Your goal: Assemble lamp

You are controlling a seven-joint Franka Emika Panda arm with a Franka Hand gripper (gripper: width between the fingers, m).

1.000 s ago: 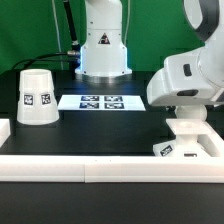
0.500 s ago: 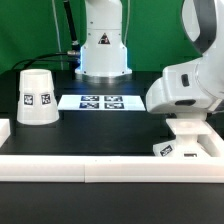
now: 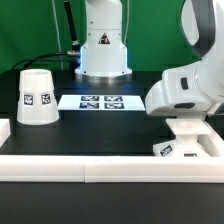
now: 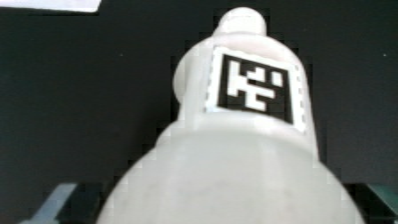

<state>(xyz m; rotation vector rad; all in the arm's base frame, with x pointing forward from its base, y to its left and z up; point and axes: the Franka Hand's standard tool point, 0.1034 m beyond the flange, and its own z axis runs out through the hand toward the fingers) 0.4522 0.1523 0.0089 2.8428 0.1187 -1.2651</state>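
Note:
The bulb point(image 4: 240, 120) fills the wrist view, a matte white body with a black tag on its stem, its narrow end pointing at the black table. My gripper point(image 4: 222, 210) is around its wide end, with a finger point(image 4: 57, 203) just showing at each side, shut on the bulb. In the exterior view the arm's white hand point(image 3: 185, 90) stands at the right, behind the small square base block point(image 3: 186, 150), with the bulb point(image 3: 188, 128) in its grip. The tapered shade point(image 3: 37, 97) stands alone, wide end down, at the exterior view's left.
The marker board point(image 3: 100, 101) lies flat at mid-table in front of the arm's white pedestal point(image 3: 103, 50). A long white rail point(image 3: 90, 168) runs along the near edge, with a short white piece point(image 3: 4, 130) at the exterior view's left.
The arm's hand has come down slightly behind the base block. The shade and the marker board have not moved.

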